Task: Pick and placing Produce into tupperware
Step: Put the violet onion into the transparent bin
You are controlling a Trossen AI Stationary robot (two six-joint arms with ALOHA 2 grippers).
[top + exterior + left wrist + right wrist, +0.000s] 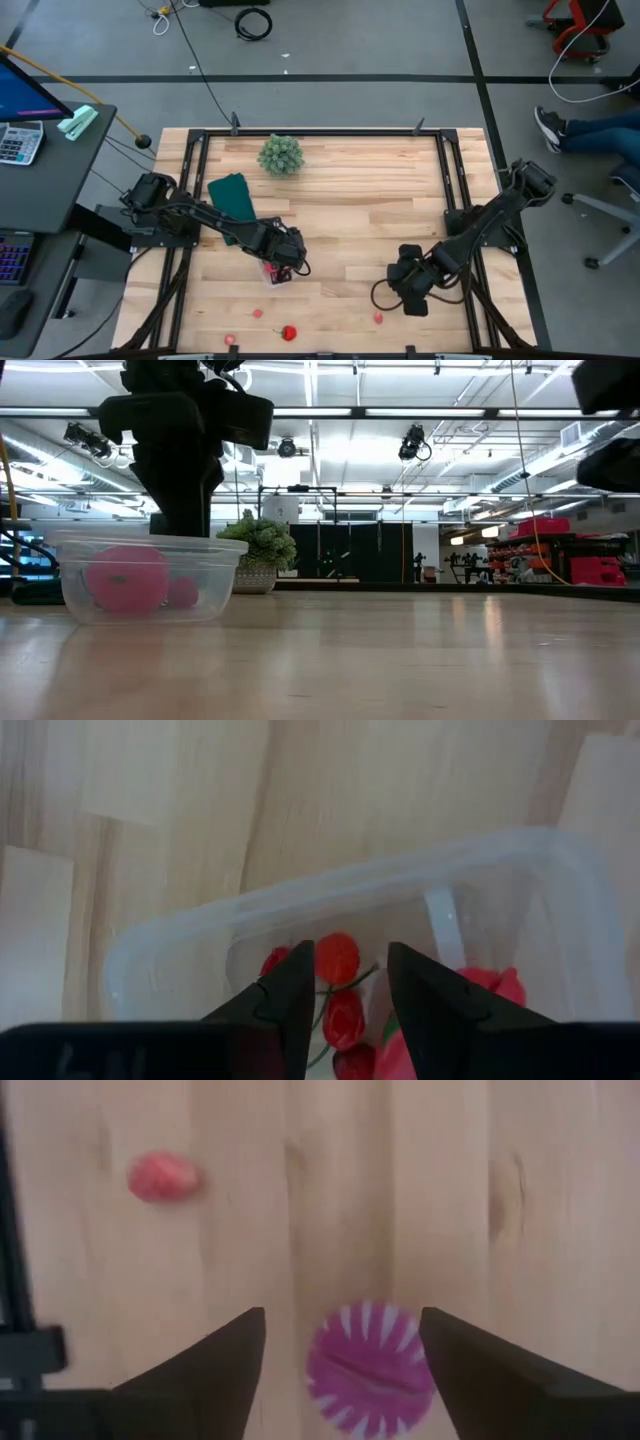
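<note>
The clear tupperware (pixel 560 880) stands on the wooden table under my left gripper (pixel 280 262). My left gripper (pixel 348 995) is open above it, pointing down, with red stemmed cherries (pixel 338 960) lying in the container between its fingers. The low view shows a round pink piece (pixel 127 578) inside the tupperware (pixel 215 565). My right gripper (pixel 345 1345) is open and points down, its fingers either side of the purple piece with white spikes (pixel 368 1370) on the table, apart from it. A small red piece (pixel 163 1177) lies beyond. In the high view my right gripper (pixel 410 292) hides the purple piece.
Loose red and pink pieces lie near the table's near edge (pixel 257 313), (pixel 289 332), (pixel 232 340), (pixel 378 318). A bushy pale-green plant (pixel 281 155) stands near the far edge, and a dark green flat piece (pixel 232 193) lies left of centre. Bare wood fills the middle between the arms.
</note>
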